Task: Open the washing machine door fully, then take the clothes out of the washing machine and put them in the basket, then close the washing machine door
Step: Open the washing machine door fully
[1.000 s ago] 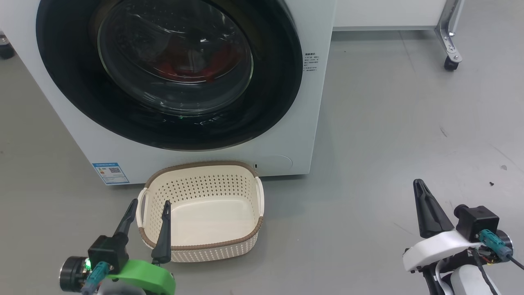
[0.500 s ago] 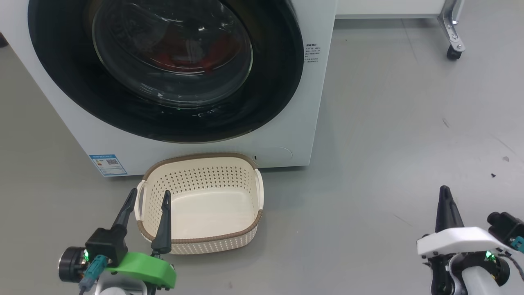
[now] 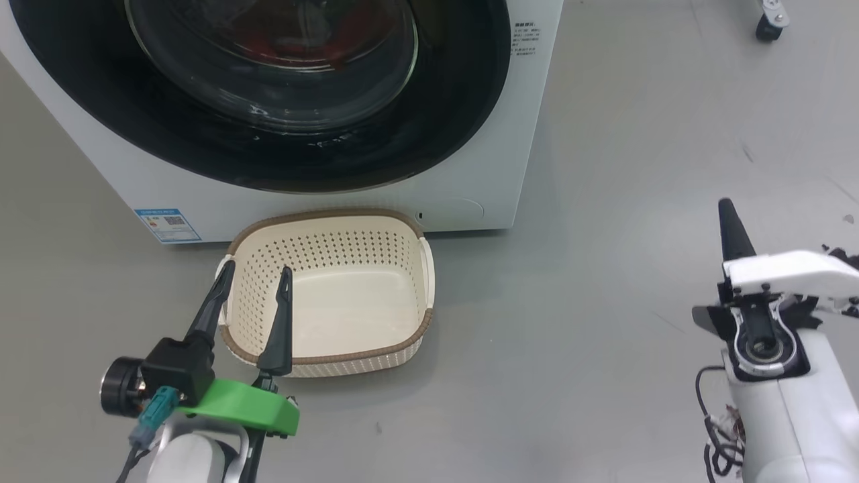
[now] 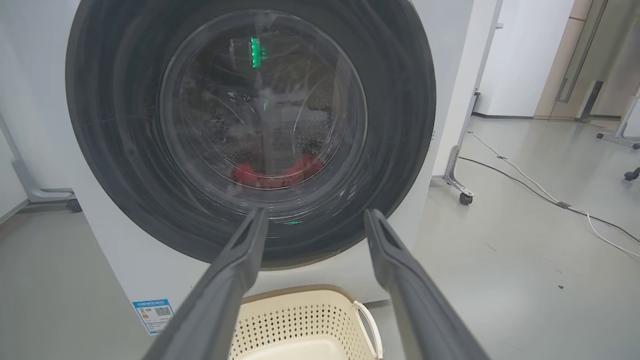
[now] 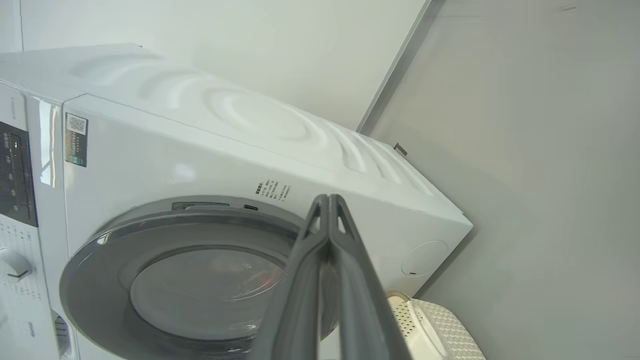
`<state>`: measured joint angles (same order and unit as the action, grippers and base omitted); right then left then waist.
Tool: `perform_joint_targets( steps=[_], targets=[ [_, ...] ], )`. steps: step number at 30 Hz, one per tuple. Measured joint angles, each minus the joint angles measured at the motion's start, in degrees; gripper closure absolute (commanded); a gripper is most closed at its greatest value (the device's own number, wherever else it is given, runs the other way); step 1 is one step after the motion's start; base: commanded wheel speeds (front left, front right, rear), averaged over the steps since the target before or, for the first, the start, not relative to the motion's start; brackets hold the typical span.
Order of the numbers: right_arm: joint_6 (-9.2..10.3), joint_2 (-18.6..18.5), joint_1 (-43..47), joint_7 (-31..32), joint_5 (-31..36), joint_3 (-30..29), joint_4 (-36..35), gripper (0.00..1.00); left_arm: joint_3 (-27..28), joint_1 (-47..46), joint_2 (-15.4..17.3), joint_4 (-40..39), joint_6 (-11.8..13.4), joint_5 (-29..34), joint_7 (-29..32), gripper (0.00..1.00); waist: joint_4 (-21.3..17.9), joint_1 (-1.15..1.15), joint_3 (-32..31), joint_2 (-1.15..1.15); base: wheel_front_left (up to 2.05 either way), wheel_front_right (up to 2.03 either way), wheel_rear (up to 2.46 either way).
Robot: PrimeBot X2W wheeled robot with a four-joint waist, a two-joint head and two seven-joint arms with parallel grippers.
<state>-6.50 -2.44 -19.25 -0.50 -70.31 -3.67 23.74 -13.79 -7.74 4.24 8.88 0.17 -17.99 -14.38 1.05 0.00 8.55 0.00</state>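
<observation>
White washer: one washing machine (image 3: 483,154) stands on grey floor (image 3: 604,282), with a single blue label (image 3: 168,225) low on its front.
Black-rimmed door: one washing machine door (image 3: 463,107) lies flush against the front, unopened.
Red fabric: the clothes (image 4: 272,176) lie at the bottom of the drum behind the glass; how many pieces there are cannot be told.
Cream basket: one basket (image 3: 335,258), empty, sits with its back rim just beside the washer's base, below the door.
Open room: bare floor stretches wide to the right of washer and basket; one caster (image 3: 765,27) sits far off at the upper right.
Left gripper (image 3: 258,267): two fingers are spread wide and hold nothing. They are poised over the basket's left side and aimed at the door's lower rim, apart from it.
Right gripper (image 3: 726,209): two fingers are pressed together and empty. They are over bare floor well to the right of the washer, pointing toward its front near the door's edge without touching.
</observation>
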Motion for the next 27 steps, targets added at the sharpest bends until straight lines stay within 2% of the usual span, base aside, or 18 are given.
perform_joint_targets(
  steps=[4,11,15,17,27],
  targets=[
    [0.00,-0.2,-5.1,3.8,-5.7,-0.4,0.3,1.00,-0.9,-1.7,-0.3,-0.8,-0.3,0.5,-0.1,0.00,0.6,0.00,2.2,0.00,0.00,0.00,0.00],
    [0.00,-0.4,-13.9,10.5,-11.4,-1.1,1.1,1.00,-1.7,-4.0,-0.7,-2.6,-0.7,1.3,-0.1,0.00,2.2,0.00,6.3,0.00,0.00,0.00,0.00],
    [0.20,-0.5,-18.8,13.1,-12.0,-1.3,1.5,1.00,-2.3,-5.4,-1.1,-3.6,-1.1,1.4,-0.1,0.00,3.4,0.00,8.8,0.00,0.00,0.00,0.00],
    [1.00,-0.7,-21.3,14.1,-12.0,-1.3,1.7,1.00,-2.6,-6.3,-1.2,-4.1,-1.1,1.4,-0.1,0.00,4.0,0.00,10.0,0.00,0.00,0.00,0.00],
    [3.14,-4.4,-33.1,19.5,-11.3,0.7,3.2,1.00,-4.1,-10.3,-1.6,-5.5,-2.1,1.5,-0.1,0.00,6.8,0.01,16.5,0.00,0.00,0.00,0.00]
  ],
)
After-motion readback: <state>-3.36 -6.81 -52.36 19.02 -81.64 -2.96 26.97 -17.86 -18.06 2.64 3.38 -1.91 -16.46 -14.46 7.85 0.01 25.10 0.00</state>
